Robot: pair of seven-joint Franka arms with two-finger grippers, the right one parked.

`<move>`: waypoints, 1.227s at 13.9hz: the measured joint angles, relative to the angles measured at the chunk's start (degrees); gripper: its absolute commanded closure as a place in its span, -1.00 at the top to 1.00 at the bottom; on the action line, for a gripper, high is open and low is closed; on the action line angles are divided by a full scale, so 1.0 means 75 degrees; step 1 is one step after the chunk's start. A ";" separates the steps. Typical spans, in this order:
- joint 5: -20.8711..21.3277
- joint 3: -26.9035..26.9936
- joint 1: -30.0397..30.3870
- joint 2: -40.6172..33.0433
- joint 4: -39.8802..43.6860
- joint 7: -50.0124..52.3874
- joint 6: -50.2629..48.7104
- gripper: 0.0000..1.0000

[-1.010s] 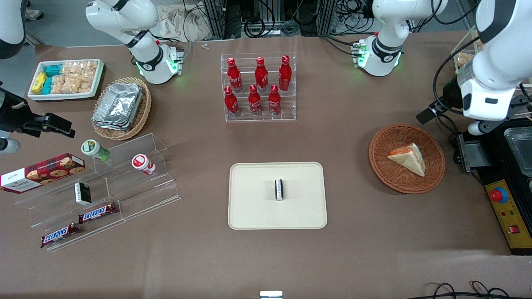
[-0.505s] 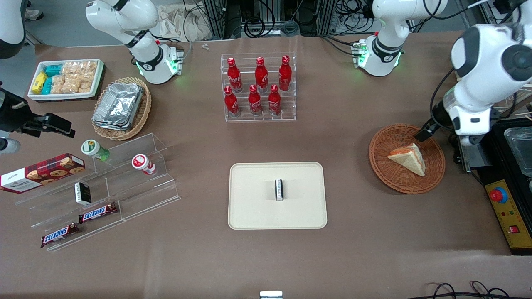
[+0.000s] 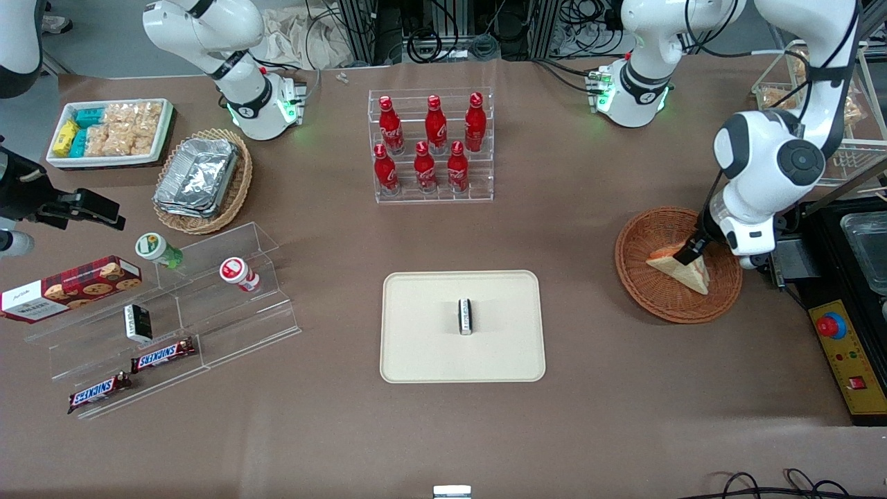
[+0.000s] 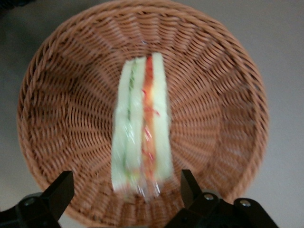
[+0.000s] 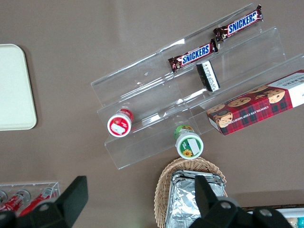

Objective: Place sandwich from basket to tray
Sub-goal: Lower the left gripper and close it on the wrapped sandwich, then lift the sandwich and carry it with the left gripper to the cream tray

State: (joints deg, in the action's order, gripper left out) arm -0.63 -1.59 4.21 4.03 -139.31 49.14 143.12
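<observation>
The sandwich (image 3: pixel 694 274), a pale bread wedge with red and green filling, lies in the reddish-brown wicker basket (image 3: pixel 637 277) toward the working arm's end of the table. My left gripper (image 3: pixel 690 251) hangs just above the sandwich, covering its top. In the left wrist view the gripper (image 4: pixel 124 190) is open, with one finger (image 4: pixel 59 190) on each side of the end of the sandwich (image 4: pixel 142 123), apart from it, over the basket (image 4: pixel 57 104). The cream tray (image 3: pixel 429 346) lies at the table's middle, nearer the front camera. Its corner also shows in the right wrist view (image 5: pixel 14 85).
A small dark packet (image 3: pixel 466 316) stands on the tray. A rack of red bottles (image 3: pixel 431 145) stands farther back. A black control box with a red button (image 3: pixel 842 353) sits beside the basket. Acrylic shelves with snacks (image 3: pixel 166 312) lie toward the parked arm's end.
The left arm has swung in from the table's edge and come down over the basket. Its gripper now hangs over the sandwich. The sandwich has not moved.
</observation>
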 measured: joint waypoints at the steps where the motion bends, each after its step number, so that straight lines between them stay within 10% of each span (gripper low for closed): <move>1: 0.0000 0.0070 0.0005 0.0232 0.0000 -0.0011 0.0241 1.00; 3: -0.0001 0.0077 0.0006 0.0638 0.0002 -0.0014 0.0665 0.91; 5: -0.0005 0.0065 0.0004 0.0954 0.0008 -0.0022 0.0926 -0.59; 6: -0.0008 0.0065 0.0004 0.1032 0.0020 -0.0023 0.0978 -1.00; 12: 0.0003 -0.0012 -0.0032 0.0645 0.0155 -0.0091 0.0778 -1.00; 17: 0.0029 -0.0519 -0.0140 -0.1434 0.0900 -0.1485 -0.2598 -1.00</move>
State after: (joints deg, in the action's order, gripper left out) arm -0.41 -5.49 3.16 -6.72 -132.56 38.01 123.63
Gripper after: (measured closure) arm 0.793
